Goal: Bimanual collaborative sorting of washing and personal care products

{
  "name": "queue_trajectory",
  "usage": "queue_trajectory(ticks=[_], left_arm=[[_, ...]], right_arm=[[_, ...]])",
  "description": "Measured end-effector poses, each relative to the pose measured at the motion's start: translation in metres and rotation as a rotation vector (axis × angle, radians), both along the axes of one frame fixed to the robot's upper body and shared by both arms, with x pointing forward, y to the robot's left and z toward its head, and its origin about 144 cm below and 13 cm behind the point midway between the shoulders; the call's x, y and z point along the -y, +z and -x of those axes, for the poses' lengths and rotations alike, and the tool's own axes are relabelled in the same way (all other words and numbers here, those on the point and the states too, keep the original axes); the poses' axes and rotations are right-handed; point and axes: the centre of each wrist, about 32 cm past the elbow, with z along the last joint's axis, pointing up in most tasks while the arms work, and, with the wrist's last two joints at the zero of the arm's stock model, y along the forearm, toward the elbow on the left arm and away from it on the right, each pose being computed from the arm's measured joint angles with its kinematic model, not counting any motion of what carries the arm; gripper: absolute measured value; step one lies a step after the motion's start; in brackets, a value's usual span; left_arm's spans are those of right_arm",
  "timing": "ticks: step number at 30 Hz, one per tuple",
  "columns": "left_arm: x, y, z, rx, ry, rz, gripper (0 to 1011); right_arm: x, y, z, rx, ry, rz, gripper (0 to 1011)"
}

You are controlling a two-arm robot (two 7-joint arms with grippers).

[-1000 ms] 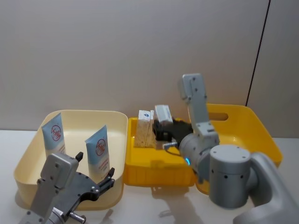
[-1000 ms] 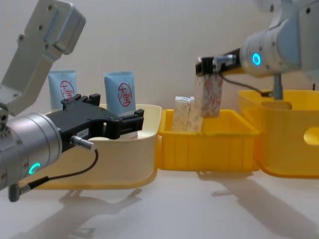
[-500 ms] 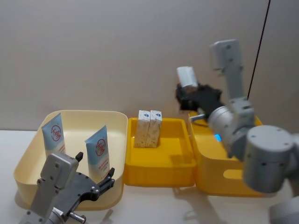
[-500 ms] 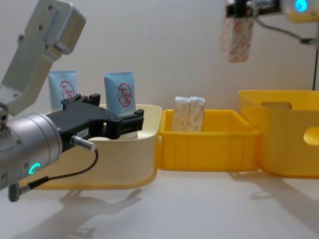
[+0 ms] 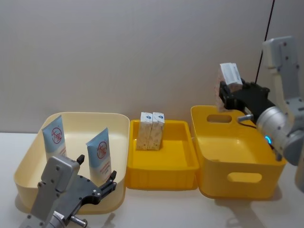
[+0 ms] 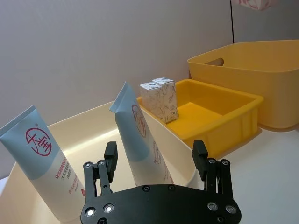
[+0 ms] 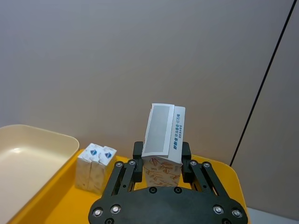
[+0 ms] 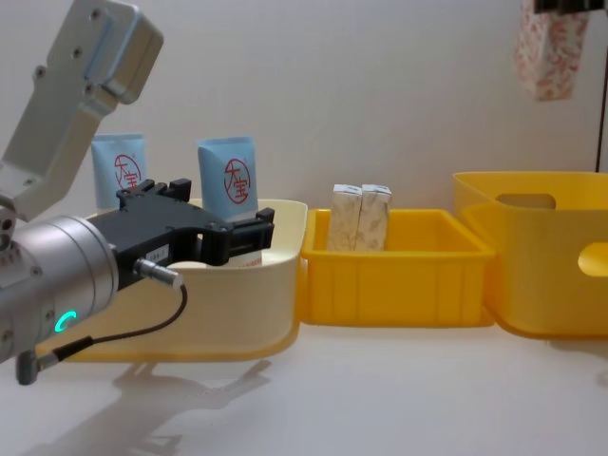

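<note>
- Beige speckled carton with white top flap: upper right of the head view, tilted, high above the deep yellow plastic bin with handle slots.
- Right gripper: jaws pinching this carton by its sides.
- Two matching beige speckled cartons: upright, touching, at the back of the shallow yellow tray, centre.
- Two light-blue squeeze tubes with red circled character: standing in the cream plastic bin, left.
- Left gripper: lower left, at the cream bin's near wall, jaws spread.

The held carton is cut off at its top by the chest view's upper edge. The tubes hide their lower ends behind the cream bin.
</note>
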Motion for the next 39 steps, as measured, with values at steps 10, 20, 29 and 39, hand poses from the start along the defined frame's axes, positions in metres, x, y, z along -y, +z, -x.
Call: queue_trajectory(ticks=[10,20,29,39], left_arm=[[0.000,0.000,0.000,0.000,0.000,0.000,999],[0.000,0.000,0.000,0.000,0.000,0.000,1000],[0.000,0.000,0.000,0.000,0.000,0.000,999],[0.000,0.000,0.000,0.000,0.000,0.000,999]], right_arm=[[0.010,-0.014,-0.007,-0.085,0.018,-0.010,441],[0.008,-0.024,-0.015,-0.110,0.009,-0.018,441],[0.006,-0.028,-0.018,-0.115,0.003,-0.019,476],[0.006,-0.030,-0.020,-0.119,0.000,-0.019,753]])
